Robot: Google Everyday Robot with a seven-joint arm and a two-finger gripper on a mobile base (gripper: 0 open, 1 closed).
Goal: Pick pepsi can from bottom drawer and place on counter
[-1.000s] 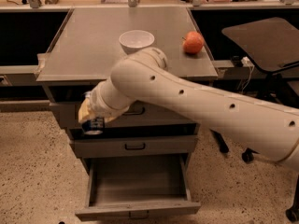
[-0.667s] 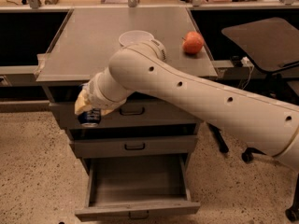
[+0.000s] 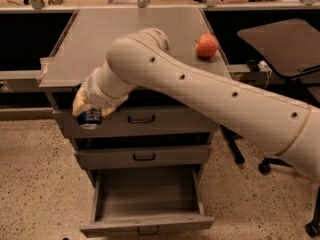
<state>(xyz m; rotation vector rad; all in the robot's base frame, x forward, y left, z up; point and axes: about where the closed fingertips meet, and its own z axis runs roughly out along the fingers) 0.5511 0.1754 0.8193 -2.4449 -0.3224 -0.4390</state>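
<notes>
My gripper (image 3: 90,113) is shut on the pepsi can (image 3: 90,119), a small dark-blue can with a silvery end, and holds it in the air in front of the top drawer's left end, just below the counter's front edge. The counter (image 3: 115,39) is the flat grey top of the cabinet. The bottom drawer (image 3: 147,223) stands pulled out and its tray shows nothing inside. My arm crosses the counter's middle and hides the white bowl.
A red apple (image 3: 206,45) lies at the counter's right edge. The two upper drawers (image 3: 142,156) are closed. A dark office chair stands to the right. Speckled floor surrounds the cabinet.
My gripper with the can has moved a little left and up along the cabinet front. My arm has swung over the counter and now covers the white bowl.
</notes>
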